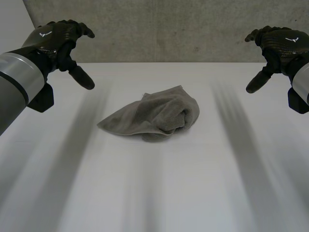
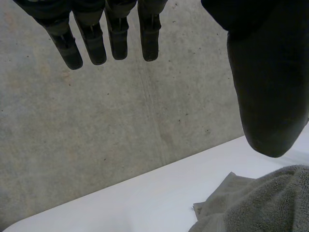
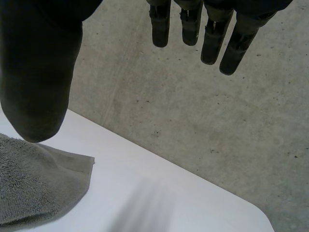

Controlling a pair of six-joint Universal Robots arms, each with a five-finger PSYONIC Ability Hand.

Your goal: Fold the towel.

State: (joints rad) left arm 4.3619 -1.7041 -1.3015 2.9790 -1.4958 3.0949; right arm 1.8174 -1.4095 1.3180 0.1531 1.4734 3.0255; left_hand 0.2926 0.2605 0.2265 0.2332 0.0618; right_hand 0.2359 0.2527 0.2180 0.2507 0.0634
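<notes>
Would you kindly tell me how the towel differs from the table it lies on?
The towel is grey, the table white. The towel's surface is fuzzy terry, the table's smooth. The towel lies crumpled in a heap, the table flat beneath it. Shared: neither the left robot hand nor the right robot hand, both open, touches towel or table.

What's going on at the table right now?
Nothing is being held. A crumpled grey terry towel lies bunched in the middle of the white table, not neatly folded. The left robot hand and the right robot hand hover open, one on each side of the towel, touching nothing. Folding has not started.
</notes>
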